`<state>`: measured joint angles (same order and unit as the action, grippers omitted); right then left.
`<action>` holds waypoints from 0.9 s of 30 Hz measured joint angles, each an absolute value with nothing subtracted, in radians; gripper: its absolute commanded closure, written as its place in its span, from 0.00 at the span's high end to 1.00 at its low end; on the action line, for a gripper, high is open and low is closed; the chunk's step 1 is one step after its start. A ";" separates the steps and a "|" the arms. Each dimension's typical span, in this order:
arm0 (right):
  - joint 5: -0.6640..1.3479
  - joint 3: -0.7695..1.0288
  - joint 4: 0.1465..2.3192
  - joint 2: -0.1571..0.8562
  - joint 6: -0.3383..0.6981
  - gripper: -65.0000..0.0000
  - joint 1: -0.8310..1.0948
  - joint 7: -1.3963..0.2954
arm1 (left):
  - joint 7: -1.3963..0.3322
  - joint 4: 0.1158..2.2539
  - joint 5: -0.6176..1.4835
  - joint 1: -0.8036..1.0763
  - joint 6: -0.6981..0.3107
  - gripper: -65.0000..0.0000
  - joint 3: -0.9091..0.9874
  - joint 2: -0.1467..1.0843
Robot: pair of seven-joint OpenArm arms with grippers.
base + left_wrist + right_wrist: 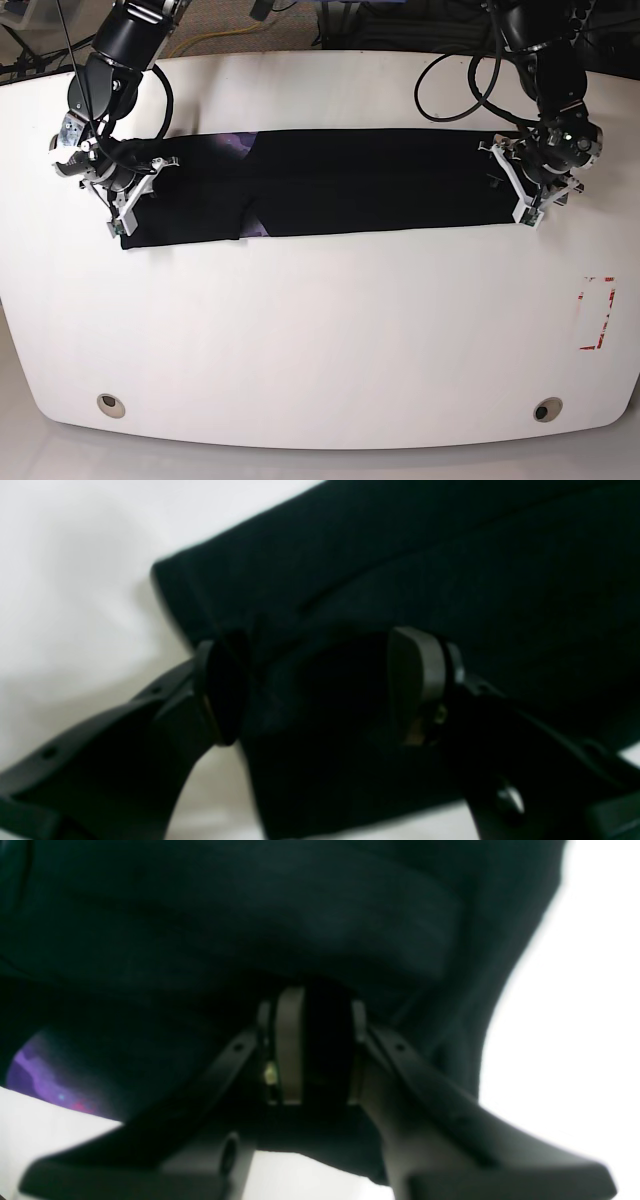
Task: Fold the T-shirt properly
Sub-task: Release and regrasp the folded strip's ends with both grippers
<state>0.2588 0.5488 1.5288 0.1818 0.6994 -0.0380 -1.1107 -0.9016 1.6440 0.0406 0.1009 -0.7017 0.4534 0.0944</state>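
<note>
The black T-shirt (350, 180) lies as a long folded band across the white table (320, 330), with a bit of purple print (240, 145) showing near its left part. At the band's left end, my right gripper (125, 195) is shut on the T-shirt. In the right wrist view its pads (290, 1040) stand close together with black cloth (250, 915) pinched between them, and purple print (40, 1075) peeks out below. My left gripper (520, 185) is at the band's right end. Its jaws (317, 690) stand wide apart, straddling the cloth's corner (400, 555).
A red-outlined rectangle (597, 313) is marked near the table's right edge. Two round holes (111, 404) (545, 409) sit near the front edge. Cables and both arm bases crowd the back edge.
</note>
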 measured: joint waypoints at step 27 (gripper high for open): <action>0.265 0.550 1.530 0.177 0.699 0.19 0.002 -1.122 | -1.032 1.432 0.604 0.072 -0.697 0.84 0.637 0.154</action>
